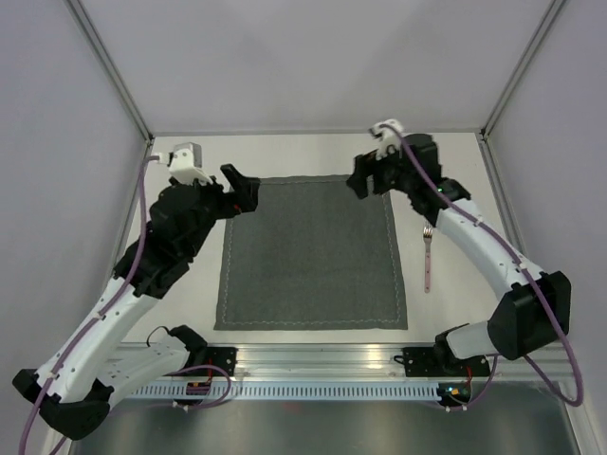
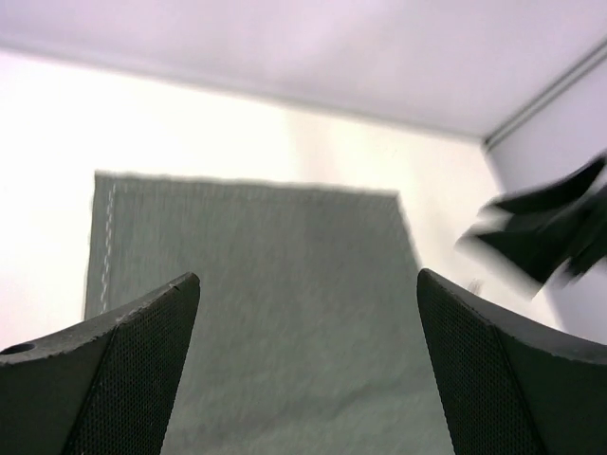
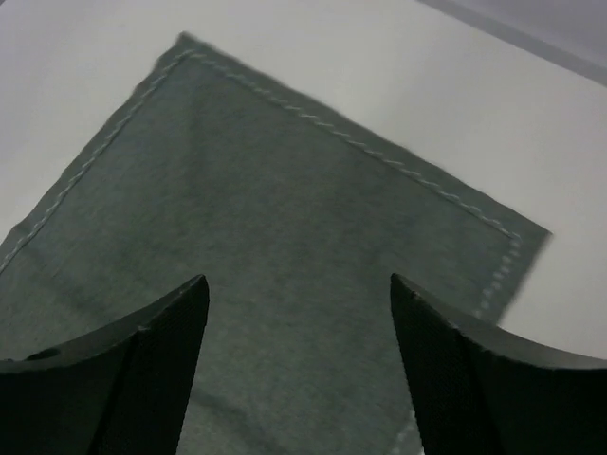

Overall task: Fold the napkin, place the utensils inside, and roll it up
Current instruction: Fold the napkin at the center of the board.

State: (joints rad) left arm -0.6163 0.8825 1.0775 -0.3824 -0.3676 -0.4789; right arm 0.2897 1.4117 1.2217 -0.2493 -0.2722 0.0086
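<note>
So the napkin (image 1: 311, 254) is lying flat, with the fork (image 1: 428, 258) sitting beside its 3 o'clock edge. Farther back, the left gripper (image 1: 245, 192) is hovering at the 11 o'clock corner, the right gripper (image 1: 365, 180) at 1 o'clock, both spread wide, empty.

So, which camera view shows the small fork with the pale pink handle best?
The top external view: the slim fork with silver tines and pale pink handle lies plainly visible right of the large dark grey fabric napkin, not touching it. The right wrist view shows only napkin; the left wrist view shows no clear fork.
</note>
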